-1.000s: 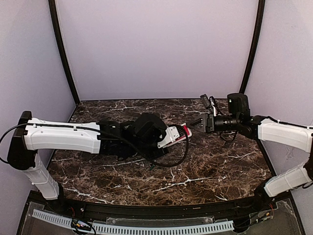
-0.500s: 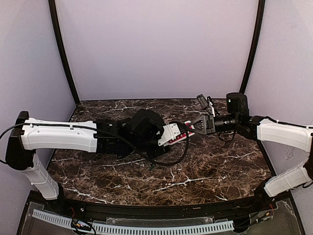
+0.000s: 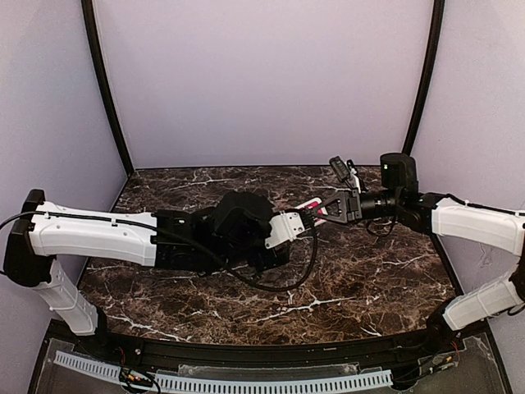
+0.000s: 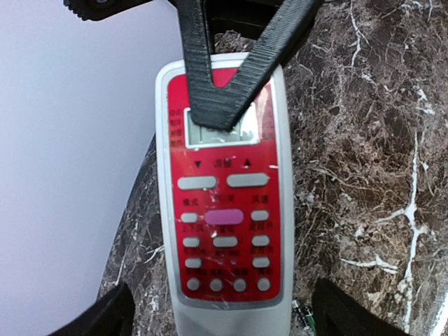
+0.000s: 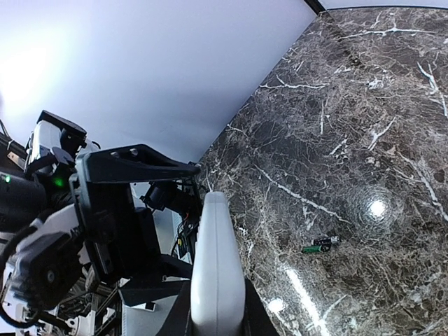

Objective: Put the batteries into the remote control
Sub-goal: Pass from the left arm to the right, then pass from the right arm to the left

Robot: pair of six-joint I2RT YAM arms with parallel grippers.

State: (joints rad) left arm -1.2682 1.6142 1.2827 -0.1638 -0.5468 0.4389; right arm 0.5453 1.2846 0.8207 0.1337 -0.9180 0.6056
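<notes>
Now the right pincer is pinching the probably light, slippery remote control at its twelve o'clock end; the left pincer is gaping empty.

1 remote control, 1 left claw, 1 right claw, 1–2 batteries

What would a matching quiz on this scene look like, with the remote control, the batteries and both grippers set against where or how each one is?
1 remote control
2 batteries
3 left gripper
4 right gripper

a open
b lying on the marble table
c red face with pale buttons
d shut on the remote control

Pairs: 1-c, 2-b, 3-a, 4-d
</notes>
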